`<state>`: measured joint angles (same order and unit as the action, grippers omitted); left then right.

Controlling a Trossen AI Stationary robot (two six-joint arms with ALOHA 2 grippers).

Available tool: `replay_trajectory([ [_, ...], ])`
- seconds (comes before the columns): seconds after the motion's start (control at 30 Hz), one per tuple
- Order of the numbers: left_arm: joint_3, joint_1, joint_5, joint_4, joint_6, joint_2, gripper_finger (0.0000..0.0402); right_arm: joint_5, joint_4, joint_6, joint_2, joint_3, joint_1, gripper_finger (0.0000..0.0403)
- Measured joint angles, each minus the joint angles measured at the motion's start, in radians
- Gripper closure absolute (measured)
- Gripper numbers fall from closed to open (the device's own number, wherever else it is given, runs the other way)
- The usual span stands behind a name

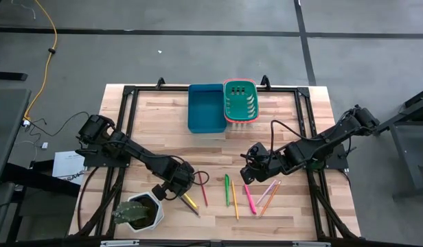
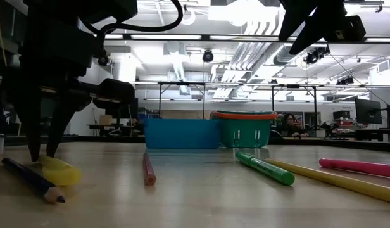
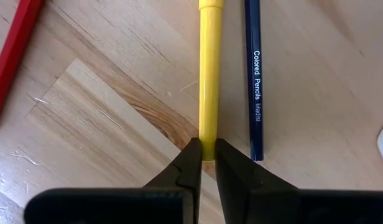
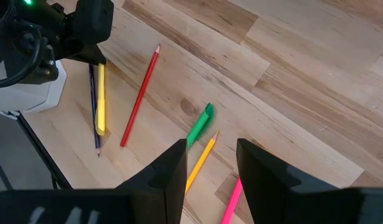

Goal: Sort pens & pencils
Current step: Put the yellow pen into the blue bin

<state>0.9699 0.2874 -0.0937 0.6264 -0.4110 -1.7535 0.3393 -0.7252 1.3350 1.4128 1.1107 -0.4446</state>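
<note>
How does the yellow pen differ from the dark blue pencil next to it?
The yellow pen is thick, plain and round-ended; the dark blue pencil is thinner, carries white lettering and has a sharpened tip in the low view. The left pincer is shut on the yellow pen; the dark blue pencil lies free, untouched. Both lie flat on the table, side by side and roughly parallel.

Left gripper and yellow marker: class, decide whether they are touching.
Touching. In the left wrist view, the left gripper has both fingers pressed against the sides of the yellow marker, with no gap visible on either side.
</note>
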Motion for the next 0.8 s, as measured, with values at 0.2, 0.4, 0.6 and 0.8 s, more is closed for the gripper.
replay_trajectory([
  [0.2,0.000,0.000,0.000,0.000,0.000,0.000,0.0381,0.000,0.000,0.000,0.000,0.000,0.000,0.0272],
  [0.4,0.000,0.000,0.000,0.000,0.000,0.000,0.0382,0.000,0.000,0.000,0.000,0.000,0.000,0.0272],
  [0.6,0.000,0.000,0.000,0.001,0.000,0.000,0.0378,0.002,0.000,0.000,0.000,0.000,0.000,0.0272],
  [0.8,0.000,0.000,0.000,0.003,-0.001,0.000,0.0383,0.002,0.000,0.000,0.000,0.000,0.000,0.0272],
])
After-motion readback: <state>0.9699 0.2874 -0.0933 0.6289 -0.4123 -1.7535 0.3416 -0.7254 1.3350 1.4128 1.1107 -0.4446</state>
